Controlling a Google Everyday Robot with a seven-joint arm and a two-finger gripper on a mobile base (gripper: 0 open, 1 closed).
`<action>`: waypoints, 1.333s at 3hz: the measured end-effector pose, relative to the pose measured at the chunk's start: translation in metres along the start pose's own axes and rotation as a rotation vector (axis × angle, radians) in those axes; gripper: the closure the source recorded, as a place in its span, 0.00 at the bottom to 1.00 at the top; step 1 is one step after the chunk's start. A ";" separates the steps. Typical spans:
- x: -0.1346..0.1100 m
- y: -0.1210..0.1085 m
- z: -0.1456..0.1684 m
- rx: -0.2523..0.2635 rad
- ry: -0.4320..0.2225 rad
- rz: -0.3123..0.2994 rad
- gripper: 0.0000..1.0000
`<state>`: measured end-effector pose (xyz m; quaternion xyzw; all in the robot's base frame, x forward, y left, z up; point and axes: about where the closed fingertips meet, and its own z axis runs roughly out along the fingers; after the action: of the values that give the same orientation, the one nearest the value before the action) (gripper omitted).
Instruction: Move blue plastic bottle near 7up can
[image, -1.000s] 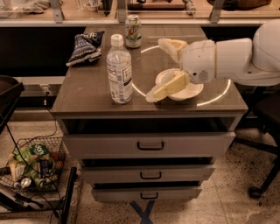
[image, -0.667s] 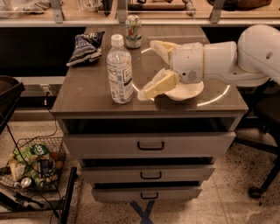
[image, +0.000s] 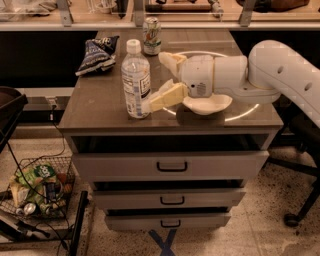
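The blue plastic bottle (image: 136, 80), clear with a white cap and printed label, stands upright near the front left of the cabinet top (image: 100, 110). The 7up can (image: 151, 36) stands upright at the back edge, behind the bottle. My gripper (image: 156, 80) reaches in from the right, level with the bottle. Its fingers are open: the near finger (image: 162, 98) touches or nearly touches the bottle's lower right side, and the far finger (image: 170, 61) is behind and to the right of the bottle.
A dark blue snack bag (image: 97, 52) lies at the back left of the top. The cabinet has three drawers (image: 171, 166) below. A wire basket (image: 37, 190) of items sits on the floor at left. A chair base (image: 300, 210) stands at right.
My gripper has moved left toward the bottle; its near finger now reaches the bottle's side. The bottle and the can have not moved.
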<state>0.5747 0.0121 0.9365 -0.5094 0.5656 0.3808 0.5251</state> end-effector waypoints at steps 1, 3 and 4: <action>-0.008 0.001 0.012 -0.022 -0.078 0.017 0.00; -0.028 0.012 0.037 -0.067 -0.107 0.031 0.18; -0.030 0.013 0.040 -0.072 -0.106 0.030 0.41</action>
<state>0.5676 0.0582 0.9580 -0.4984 0.5303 0.4354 0.5298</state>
